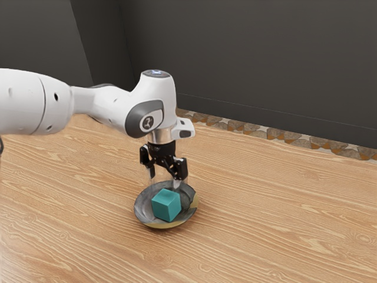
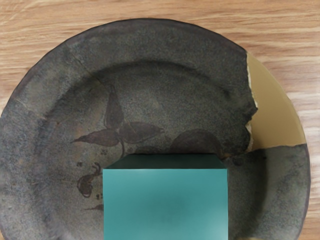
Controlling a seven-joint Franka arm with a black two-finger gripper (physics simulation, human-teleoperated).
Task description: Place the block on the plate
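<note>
**Wood-grained table (image 1: pixel 283 206), dark wall (image 1: pixel 259 59): block (image 1: pixel 166 204) lay in the plate (image 2: pixel 150 37)**

The placing looked all but finished, with the teal block inside the plate's rim and the gripper (image 1: pixel 164 181) directly over that spot. The step in hand seemed to be the letting go and backing off. The next move called for a straight lift, fingers kept spread, so that neither one nudged the block or caught the rim.

The two black fingers stood wide apart with nothing gripped between them. The block lay just below the fingertips; from the exterior view's angle, it was hard to be sure whether either tip brushed it. In the wrist view, its flat top was near the hand, and the plate's tan patch (image 2: pixel 275 107) lay off beyond one corner.
</note>
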